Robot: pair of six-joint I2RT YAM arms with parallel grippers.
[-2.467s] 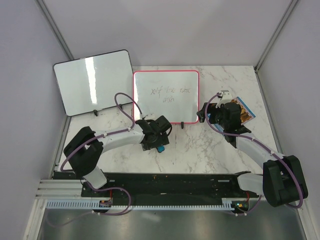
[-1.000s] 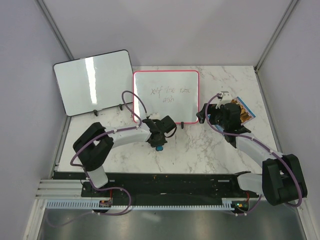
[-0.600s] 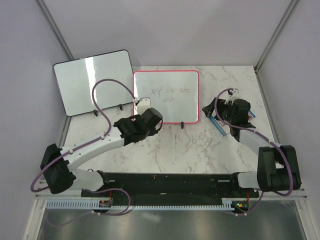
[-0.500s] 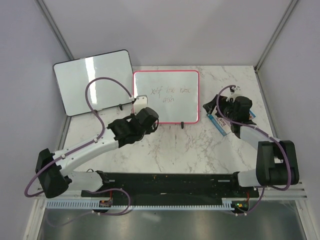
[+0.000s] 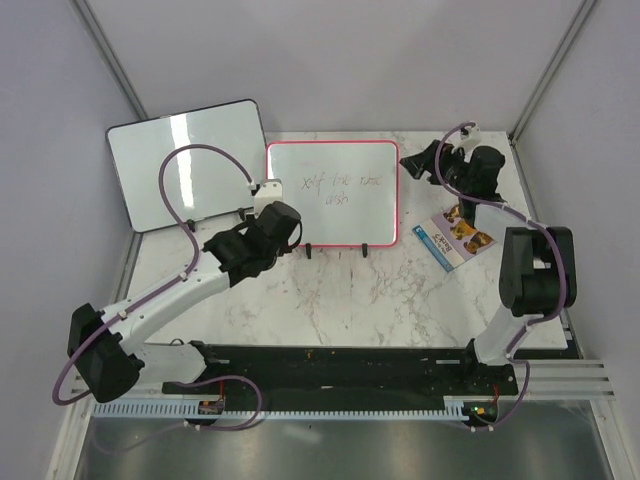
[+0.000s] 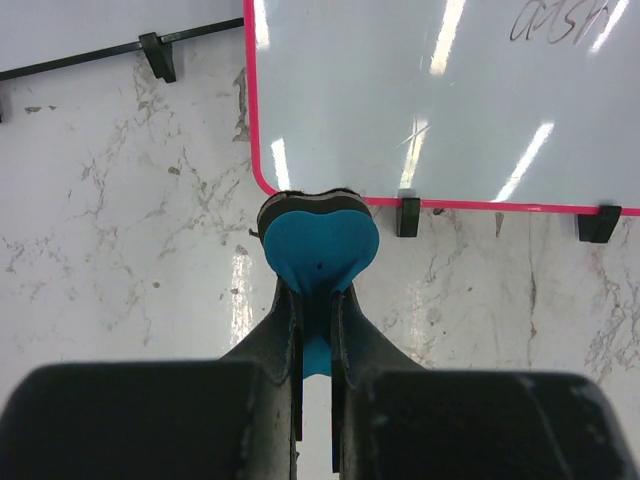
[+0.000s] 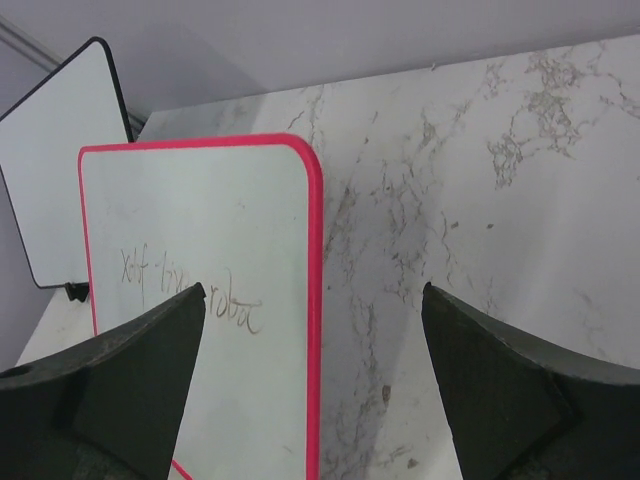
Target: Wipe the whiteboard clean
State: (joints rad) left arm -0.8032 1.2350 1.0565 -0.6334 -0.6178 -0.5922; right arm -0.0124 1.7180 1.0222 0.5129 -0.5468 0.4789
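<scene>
— What had changed?
— Our left gripper [image 6: 315, 300], pinching the blue heart-shaped felt-backed eraser [image 6: 318, 245], had reached the lower left corner of the pink-framed white whiteboard [image 5: 335, 205], which stood at the back of the white marble table [image 5: 400, 290]. Our right gripper [image 7: 312, 300], fingers spread, had moved to its right edge.
— Wiping could start, we judged. Containers?
— We saw none.

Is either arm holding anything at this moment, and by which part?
The left jaws are shut on the blue heart-shaped eraser, pinching its narrow blue stem, with the head sticking out ahead. The right jaws stand open and empty.
</scene>
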